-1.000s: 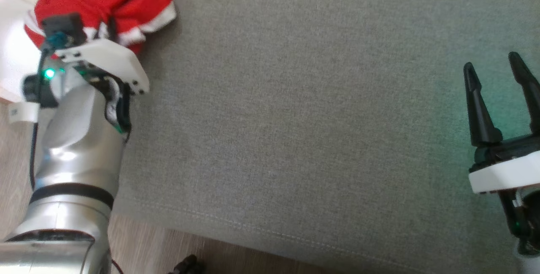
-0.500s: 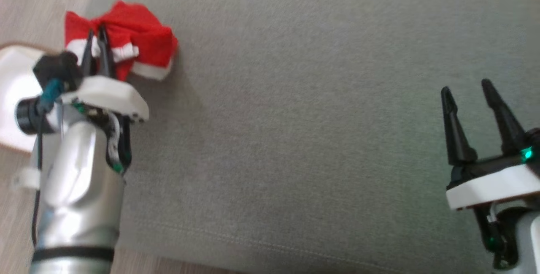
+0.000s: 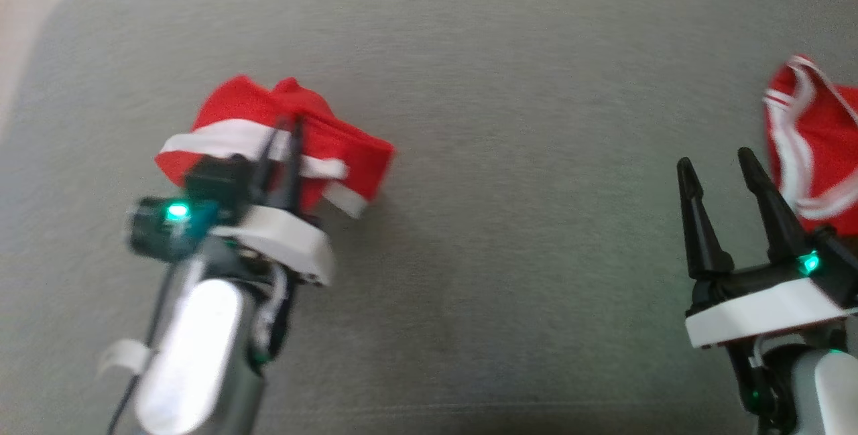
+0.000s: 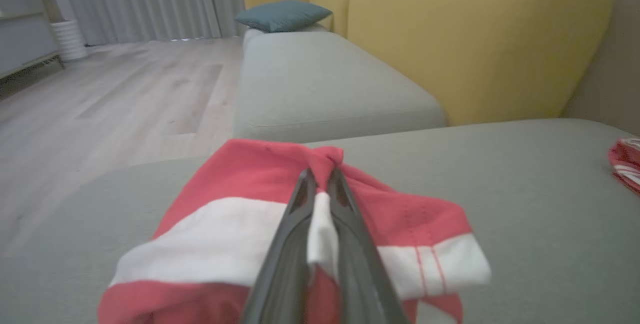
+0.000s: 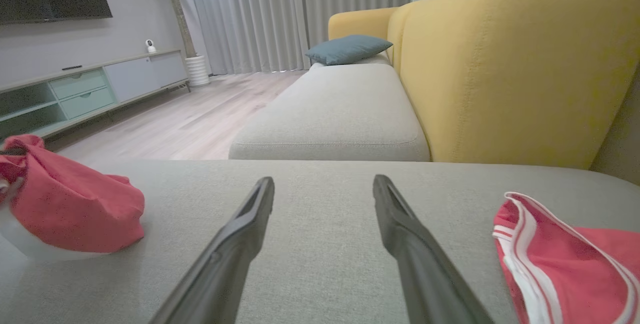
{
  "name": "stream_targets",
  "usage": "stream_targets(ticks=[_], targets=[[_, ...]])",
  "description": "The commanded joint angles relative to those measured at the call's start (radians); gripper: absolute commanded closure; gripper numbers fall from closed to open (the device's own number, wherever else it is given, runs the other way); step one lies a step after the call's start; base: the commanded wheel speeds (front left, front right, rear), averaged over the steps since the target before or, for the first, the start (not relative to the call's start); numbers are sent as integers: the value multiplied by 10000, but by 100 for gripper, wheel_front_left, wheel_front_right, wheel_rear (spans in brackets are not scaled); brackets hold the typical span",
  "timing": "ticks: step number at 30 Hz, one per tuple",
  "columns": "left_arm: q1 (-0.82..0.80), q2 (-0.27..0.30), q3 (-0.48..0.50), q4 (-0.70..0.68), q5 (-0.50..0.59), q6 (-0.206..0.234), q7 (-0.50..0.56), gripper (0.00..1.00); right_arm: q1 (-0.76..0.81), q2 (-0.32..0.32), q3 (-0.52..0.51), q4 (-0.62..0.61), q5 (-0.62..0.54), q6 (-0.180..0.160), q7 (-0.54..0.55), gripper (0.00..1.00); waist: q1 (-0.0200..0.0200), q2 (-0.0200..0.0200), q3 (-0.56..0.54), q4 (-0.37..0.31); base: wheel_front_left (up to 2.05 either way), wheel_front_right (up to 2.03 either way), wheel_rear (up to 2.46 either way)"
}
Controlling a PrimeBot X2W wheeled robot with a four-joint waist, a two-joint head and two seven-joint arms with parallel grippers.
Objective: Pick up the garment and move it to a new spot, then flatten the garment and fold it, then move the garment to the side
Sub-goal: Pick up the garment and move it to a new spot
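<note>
Bunched red-and-white soft cloth garment (image 3: 342,153) at the left of the grey sofa cushion (image 3: 509,73), left gripper (image 3: 290,130) pinched tight on a top fold. It looks light and limp (bound to sag) — best taken by hem corners — right gripper (image 3: 714,161) spread, empty.

Grey cushion (image 3: 523,234) lies open between left garment (image 3: 348,153) and right garment (image 3: 824,147)
</note>
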Motion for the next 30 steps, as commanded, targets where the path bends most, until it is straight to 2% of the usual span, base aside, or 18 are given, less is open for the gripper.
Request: stream_targets(ticks=[1, 5, 11, 15, 20, 21, 22, 23, 30], targets=[[-364, 52, 208, -406, 31, -54, 26, 100, -298, -8, 241, -312, 52, 65, -120, 0, 0, -1, 177, -720, 0, 0, 0], [-613, -294, -501, -34, -17, -301, 133, 100, -450, 72, 329, -196, 148, 65, -299, 0, 0, -1, 464, -1676, 0, 0, 0], [-1113, -640, -1394, 814, -340, -178, -152, 100, -635, 224, 428, 77, 295, 65, -624, 0, 0, -1, 857, -2856, 0, 0, 0], [-1462, -692, -1896, 1331, -808, 78, -662, 100, -712, 296, 452, 256, 383, 65, -812, 0, 0, -1, 1180, -3297, 0, 0, 0], [-1923, -699, -2845, 1769, -1588, 454, -1359, 100, -825, 352, 487, 460, 462, 65, -1039, 0, 0, -1, 1544, -3472, 0, 0, 0], [-2035, -700, -3028, 1870, -1660, 501, -1502, 60, -848, 366, 498, 505, 474, 65, -1073, 0, 0, -1, 1586, -3464, 0, 0, 0], [-2141, -700, -3190, 1963, -1712, 548, -1654, 6, -870, 378, 510, 550, 480, 65, -1108, 0, 0, -1, 1608, -3448, 0, 0, 0], [-2248, -700, -3338, 2032, -1735, 598, -1796, 0, -889, 387, 529, 591, 483, 65, -1134, 0, 0, -1, 1617, -3423, 0, 0, 0], [-2579, -692, -4053, 1905, -1306, 766, -2447, 0, -879, 316, 542, 795, 432, 65, -1173, 0, 0, -1, 1156, -2911, 0, 0, 0]])
